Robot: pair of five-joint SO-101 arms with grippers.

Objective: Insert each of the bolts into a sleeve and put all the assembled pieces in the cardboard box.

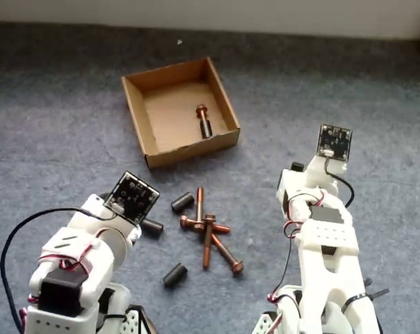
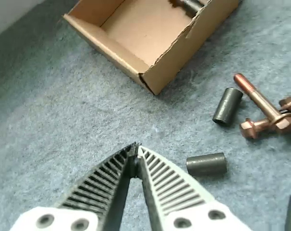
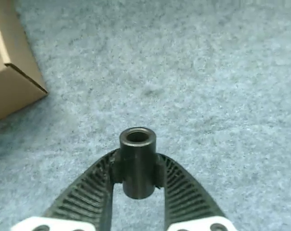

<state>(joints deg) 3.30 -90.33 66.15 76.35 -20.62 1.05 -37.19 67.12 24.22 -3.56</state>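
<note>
Left pincer (image 2: 136, 153): shut tip to tip with nothing in it, over bare desk on the near left, just beside the loose sleeves.
Right pincer (image 3: 137, 161): closed on a dark sleeve (image 3: 137, 144), whose open bore pokes out past the fingertips; it is over bare desk to the right of the box corner.
Loose sleeves: three lie on the desk at the near middle (image 1: 183, 202) (image 1: 152, 226) (image 1: 175, 275).
Bolts (image 1: 210, 233): a crossed pile of copper-coloured ones, just right of the loose sleeves and near the box.
Cardboard box (image 1: 189, 149): far middle, open-topped, with one assembled piece (image 1: 204, 120) lying by its right wall.
Desk (image 1: 71, 125): covered in grey-blue felt-like cloth, with a pale wall (image 1: 265, 14) along the far edge.
View differences: the high view takes in the whole pile, while the right wrist view looks straight into the held sleeve's hole.
Cut off: in the left wrist view the assembled piece and one sleeve are clipped at the frame edge.
</note>
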